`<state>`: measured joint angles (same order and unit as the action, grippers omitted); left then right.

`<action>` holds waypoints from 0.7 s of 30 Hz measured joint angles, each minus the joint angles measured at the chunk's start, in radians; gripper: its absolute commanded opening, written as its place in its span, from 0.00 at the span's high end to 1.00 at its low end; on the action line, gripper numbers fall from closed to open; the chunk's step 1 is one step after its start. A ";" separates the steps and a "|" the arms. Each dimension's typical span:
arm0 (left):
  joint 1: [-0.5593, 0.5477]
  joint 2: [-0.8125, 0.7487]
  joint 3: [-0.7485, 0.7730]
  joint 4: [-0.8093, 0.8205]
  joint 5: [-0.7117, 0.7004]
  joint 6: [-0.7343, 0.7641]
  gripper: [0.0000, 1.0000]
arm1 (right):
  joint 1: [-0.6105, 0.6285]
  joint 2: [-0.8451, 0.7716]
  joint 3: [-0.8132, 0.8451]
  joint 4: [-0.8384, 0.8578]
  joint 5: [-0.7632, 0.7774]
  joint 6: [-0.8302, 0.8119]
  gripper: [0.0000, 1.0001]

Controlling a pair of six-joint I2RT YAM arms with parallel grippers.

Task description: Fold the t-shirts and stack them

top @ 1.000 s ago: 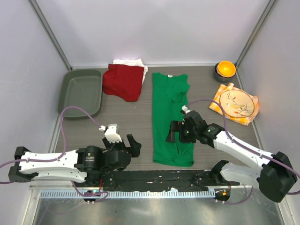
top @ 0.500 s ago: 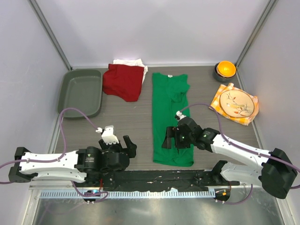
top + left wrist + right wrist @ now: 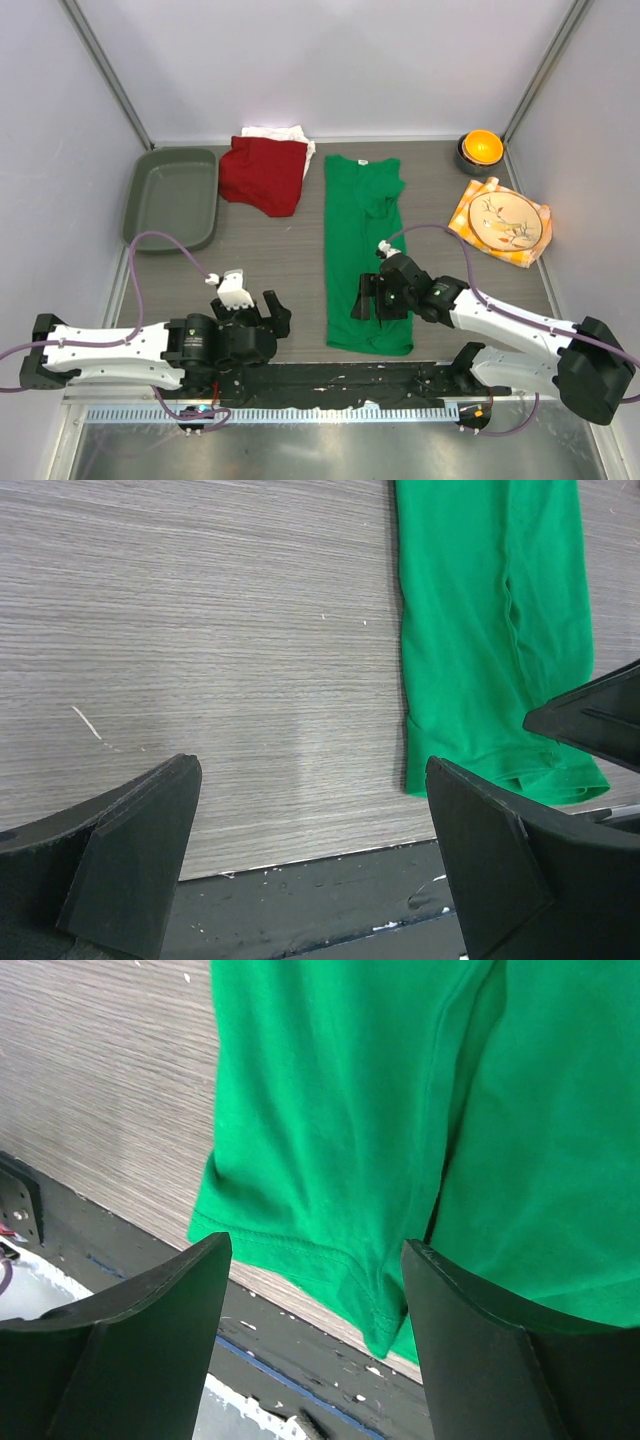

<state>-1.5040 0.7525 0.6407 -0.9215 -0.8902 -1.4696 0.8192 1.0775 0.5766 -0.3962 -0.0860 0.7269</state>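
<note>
We're counting three cloth t-shirts: a bright green one point(image 3: 350, 230), a dark red one point(image 3: 262, 175), a white one point(image 3: 280, 132); plus one grey-green rectangular tray point(image 3: 170, 200), one orange bowl point(image 3: 481, 146), one round patterned plate point(image 3: 510, 222), one checked napkin point(image 3: 463, 222).

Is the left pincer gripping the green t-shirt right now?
No, the left pincer stands open over the table, and the green t-shirt lies off to one side of it, untouched.

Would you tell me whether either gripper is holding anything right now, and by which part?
Nothing is held. The left gripper stands open over the table; the right gripper stands open over the near hem of the green t-shirt, not clamped.
</note>
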 measured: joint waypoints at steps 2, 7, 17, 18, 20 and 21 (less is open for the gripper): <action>0.000 0.005 0.000 0.003 0.000 0.000 0.00 | 0.004 0.000 -0.018 0.000 0.000 0.003 0.26; 0.000 0.003 0.000 0.004 0.000 0.003 0.00 | 0.005 0.000 -0.048 -0.002 0.005 0.010 0.27; 0.000 0.009 0.000 0.013 0.000 0.007 0.00 | 0.008 -0.009 -0.051 0.000 0.006 0.017 0.67; 0.000 0.011 0.000 0.014 0.000 0.007 0.00 | 0.010 -0.009 -0.051 0.001 0.006 0.018 0.70; 0.000 0.013 0.000 0.016 0.000 0.007 0.00 | 0.013 -0.005 -0.051 0.005 0.005 0.021 0.78; 0.000 0.013 0.000 0.016 0.000 0.007 0.00 | 0.016 -0.001 -0.051 0.009 0.005 0.023 0.81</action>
<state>-1.5040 0.7658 0.6407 -0.9051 -0.8898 -1.4624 0.8349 1.0763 0.5251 -0.3874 -0.0811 0.7498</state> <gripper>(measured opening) 0.996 0.293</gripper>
